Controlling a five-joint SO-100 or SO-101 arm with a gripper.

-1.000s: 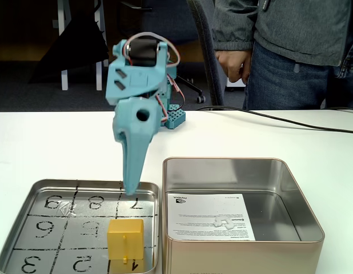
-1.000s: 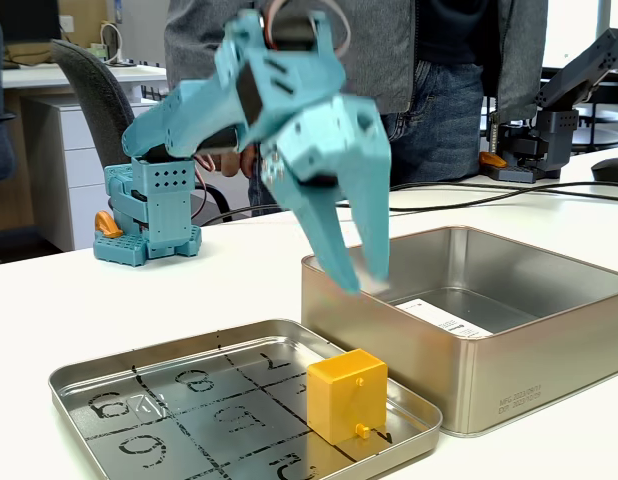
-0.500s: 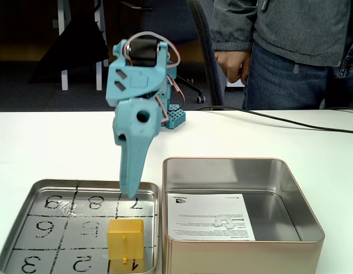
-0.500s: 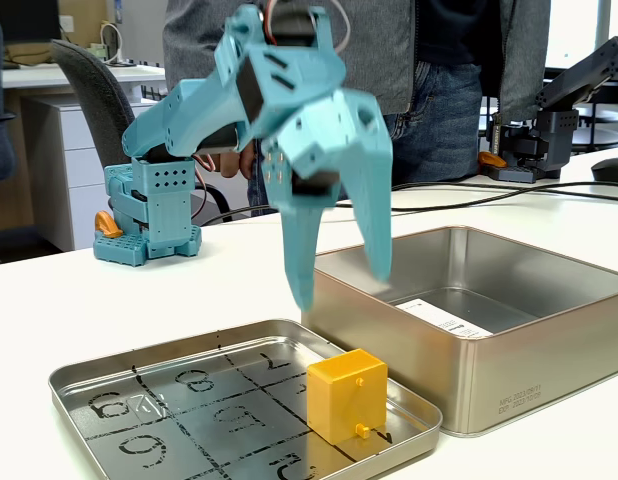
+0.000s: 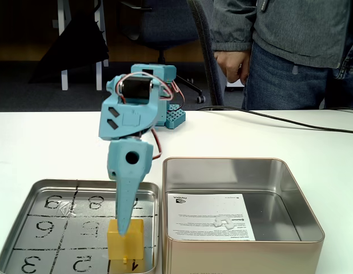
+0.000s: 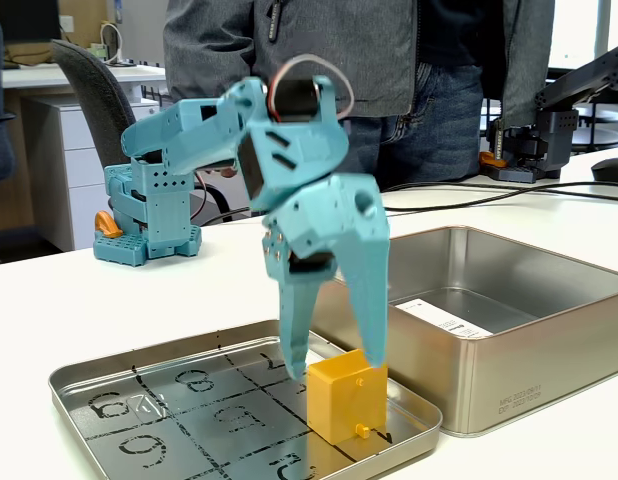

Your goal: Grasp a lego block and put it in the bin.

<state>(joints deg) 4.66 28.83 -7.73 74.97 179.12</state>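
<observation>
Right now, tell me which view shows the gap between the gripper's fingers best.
The fixed view from the side: there the gripper shows both fingers spread apart, their tips astride the top of the lego block. In the other fixed view the gripper is seen edge-on, its fingers overlapping into one blade over the block.

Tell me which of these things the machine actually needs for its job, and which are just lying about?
Needed:
- yellow lego block
- deep tin bin
- pincer, open above the block

Lying about:
- numbered tray under the block
- black cable
- person standing behind
</observation>
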